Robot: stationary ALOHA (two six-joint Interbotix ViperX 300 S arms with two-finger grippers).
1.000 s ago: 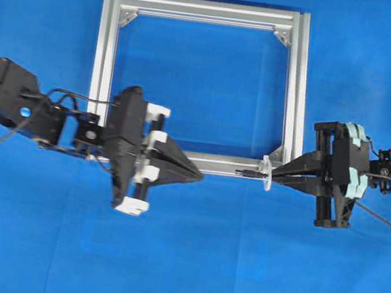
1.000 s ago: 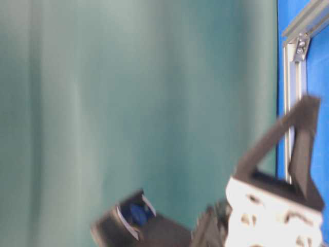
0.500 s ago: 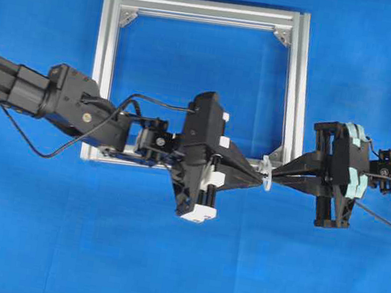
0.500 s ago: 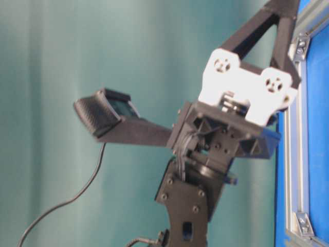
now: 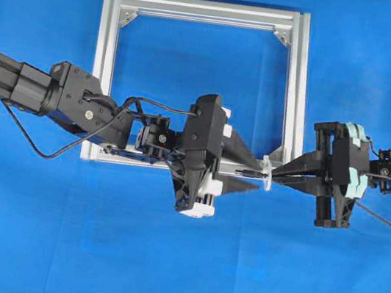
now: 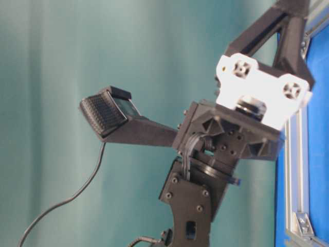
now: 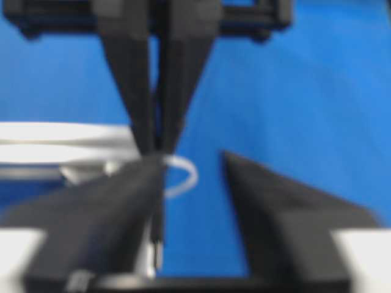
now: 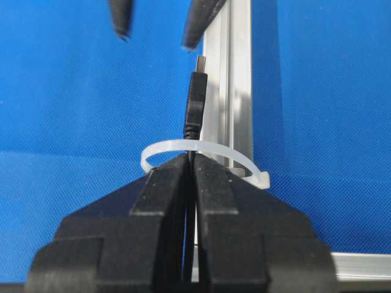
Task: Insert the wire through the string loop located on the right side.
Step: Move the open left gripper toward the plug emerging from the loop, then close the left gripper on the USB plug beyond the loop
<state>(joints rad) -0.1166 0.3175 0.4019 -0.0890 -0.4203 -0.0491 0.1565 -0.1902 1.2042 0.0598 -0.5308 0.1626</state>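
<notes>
The silver frame (image 5: pixel 209 11) is seen whole only from overhead. The left gripper (image 5: pixel 260 175), fingers spread, is reached level toward the string loop (image 8: pixel 201 155). The wire (image 8: pixel 195 110), already through it, is pinched by the right gripper (image 5: pixel 280 174).

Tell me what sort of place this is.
Probably a robotics lab test bench: a plain blue cloth-covered table, a square silver aluminium frame lying flat as a practice fixture, and a plain teal curtain backdrop. Nothing domestic or industrial is in view.
</notes>
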